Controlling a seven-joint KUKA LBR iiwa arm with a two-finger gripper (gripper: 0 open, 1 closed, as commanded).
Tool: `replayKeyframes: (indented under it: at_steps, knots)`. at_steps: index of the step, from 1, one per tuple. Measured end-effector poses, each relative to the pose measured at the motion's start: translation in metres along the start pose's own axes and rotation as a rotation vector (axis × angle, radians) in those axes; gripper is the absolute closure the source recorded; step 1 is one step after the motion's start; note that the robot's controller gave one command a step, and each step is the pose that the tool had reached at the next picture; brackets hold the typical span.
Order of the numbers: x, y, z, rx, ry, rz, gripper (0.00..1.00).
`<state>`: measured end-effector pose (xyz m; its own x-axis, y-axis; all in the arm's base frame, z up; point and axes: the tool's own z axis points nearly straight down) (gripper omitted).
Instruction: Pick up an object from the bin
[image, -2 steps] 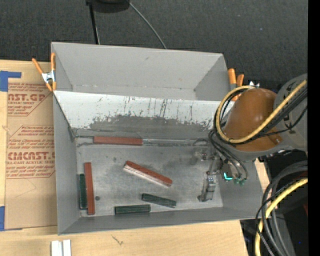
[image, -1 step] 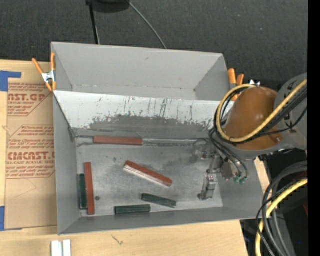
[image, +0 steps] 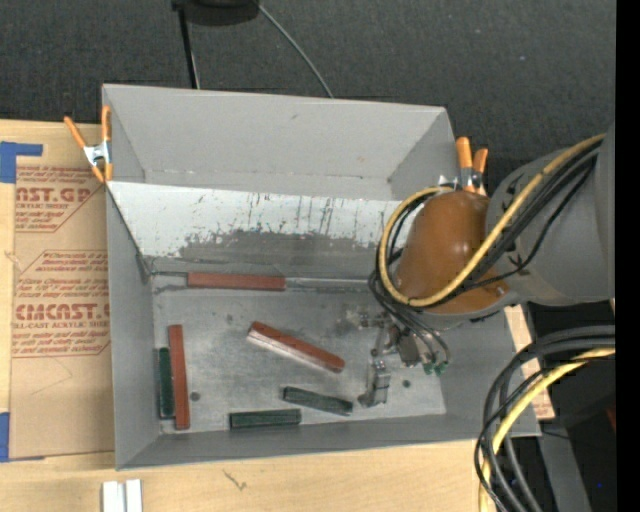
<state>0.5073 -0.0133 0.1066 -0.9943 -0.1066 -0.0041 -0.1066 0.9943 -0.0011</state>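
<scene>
Grey metal bin is holding a few loose bars. The arm, under its orange cover, is reaching in, and the hand is hanging low over the floor — released or clenched, I cannot tell. A red bar is lying up-left of the hand — a short dark green bar just beside the hand on the view's left.

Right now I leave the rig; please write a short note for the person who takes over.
Gripper: low over the floor of the bin, right side, by the near green stick's right end.
Others: middle red stick, tilted; front green stick; left red stick beside left green stick; back red stick at the back wall.
Done: nothing lifted; all sticks lie on the floor.
Left: grasp one, probably the near green stick, and lift it out.
</scene>
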Motion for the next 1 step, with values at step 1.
replayKeyframes:
  at_steps: [1]
  knots:
    - [-0.0019, 0.0248, -0.0031, -0.002, 0.008, 0.129, 0.0]
